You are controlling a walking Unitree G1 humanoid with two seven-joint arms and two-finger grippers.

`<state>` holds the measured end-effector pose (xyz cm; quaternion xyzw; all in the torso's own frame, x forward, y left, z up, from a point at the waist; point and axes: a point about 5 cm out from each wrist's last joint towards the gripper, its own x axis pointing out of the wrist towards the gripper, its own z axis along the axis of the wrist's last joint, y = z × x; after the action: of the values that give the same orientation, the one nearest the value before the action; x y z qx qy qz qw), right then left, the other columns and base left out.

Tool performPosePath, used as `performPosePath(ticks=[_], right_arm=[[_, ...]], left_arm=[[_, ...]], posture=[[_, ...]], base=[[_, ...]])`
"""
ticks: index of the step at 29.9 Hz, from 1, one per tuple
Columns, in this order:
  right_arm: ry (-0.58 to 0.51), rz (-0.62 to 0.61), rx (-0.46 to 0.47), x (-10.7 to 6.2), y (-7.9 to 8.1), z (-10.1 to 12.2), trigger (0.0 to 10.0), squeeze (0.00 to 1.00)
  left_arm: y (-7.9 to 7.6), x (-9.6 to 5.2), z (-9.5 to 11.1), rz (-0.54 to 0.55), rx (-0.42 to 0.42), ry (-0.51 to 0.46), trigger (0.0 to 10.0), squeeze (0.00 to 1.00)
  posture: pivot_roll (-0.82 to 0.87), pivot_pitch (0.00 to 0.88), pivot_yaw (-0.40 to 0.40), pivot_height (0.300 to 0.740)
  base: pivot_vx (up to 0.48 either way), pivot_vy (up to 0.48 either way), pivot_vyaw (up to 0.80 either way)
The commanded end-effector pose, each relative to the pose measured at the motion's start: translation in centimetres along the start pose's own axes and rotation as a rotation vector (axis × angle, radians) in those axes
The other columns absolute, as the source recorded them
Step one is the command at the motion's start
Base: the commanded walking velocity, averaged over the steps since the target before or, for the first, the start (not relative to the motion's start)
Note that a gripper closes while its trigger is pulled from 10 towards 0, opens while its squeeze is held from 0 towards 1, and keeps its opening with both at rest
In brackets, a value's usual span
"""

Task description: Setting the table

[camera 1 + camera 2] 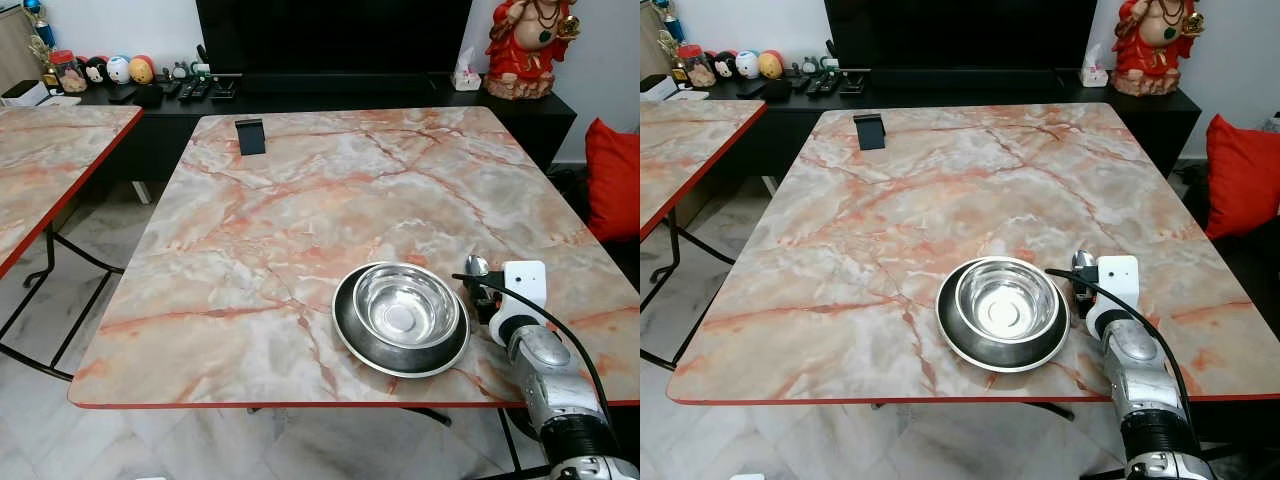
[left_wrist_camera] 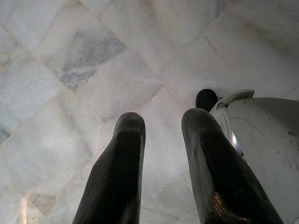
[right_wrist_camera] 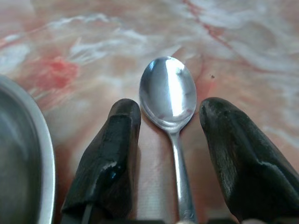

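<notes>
Beside bowl | right claw parted around spoon | tabletop

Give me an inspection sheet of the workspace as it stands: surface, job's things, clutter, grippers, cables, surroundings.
Surface: marble-pattern table with a red edge, mostly bare.
Job's things: steel bowl sits inside a dark plate near the front edge; a spoon lies flat on the table just right of them, bowl end pointing away from the robot.
Clutter: small black stand at the far left of the table.
Grippers: right gripper open, fingers either side of the spoon, not closed on it; left gripper open, hanging over the floor.
Cables: black cable along the right arm.
Surroundings: second table to the left, dark sideboard with figurines behind, red cushion at right.
</notes>
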<state>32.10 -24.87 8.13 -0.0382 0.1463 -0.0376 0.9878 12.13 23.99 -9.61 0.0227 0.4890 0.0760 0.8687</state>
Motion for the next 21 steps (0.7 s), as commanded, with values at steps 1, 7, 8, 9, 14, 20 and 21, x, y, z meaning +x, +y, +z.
performPosePath(ticks=[1,7,8,9,14,20,21], right_arm=[[-0.038,-0.02,0.003,-0.1,-0.2,0.6,10.0,0.0],[-0.233,-0.162,0.021,-0.5,-1.8,3.3,10.0,0.0],[-0.257,-0.167,-0.02,-0.6,-1.8,3.7,10.0,0.0],[-0.286,-0.17,-0.077,-0.8,-1.7,4.0,10.0,0.0],[-0.451,-0.142,-0.164,-3.0,0.0,4.8,10.0,0.0],[-0.536,-0.141,-0.123,-4.4,0.5,5.6,10.0,0.0],[-0.541,-0.143,-0.119,-4.5,0.5,5.7,10.0,0.0]], left_arm=[[0.4,-0.1,-0.6,0.005,0.007,0.03,10.0,0.0],[0.4,-0.1,-0.6,0.006,0.009,0.03,10.0,0.0],[0.4,-0.1,-0.6,0.006,0.01,0.03,10.0,0.0],[0.4,-0.1,-0.6,0.007,0.01,0.03,10.0,0.0],[0.5,-0.2,-0.7,0.011,0.011,0.032,10.0,0.0],[0.6,-0.3,-1.0,0.012,0.012,0.036,10.0,0.0],[0.6,-0.3,-1.0,0.012,0.012,0.036,10.0,0.0]], posture=[[-0.09,0.0,0.042,0.732],[-0.09,0.0,0.045,0.732],[-0.09,0.0,0.045,0.732],[-0.09,0.0,0.045,0.732],[-0.09,0.0,0.047,0.732],[-0.1,0.0,0.056,0.732],[-0.11,0.0,0.06,0.732]], base=[[0.0,0.0,0.0],[0.0,0.0,0.0],[0.0,0.0,0.0],[0.0,0.0,0.0],[0.0,0.0,0.0],[0.0,0.0,0.0],[0.0,0.0,0.0]])
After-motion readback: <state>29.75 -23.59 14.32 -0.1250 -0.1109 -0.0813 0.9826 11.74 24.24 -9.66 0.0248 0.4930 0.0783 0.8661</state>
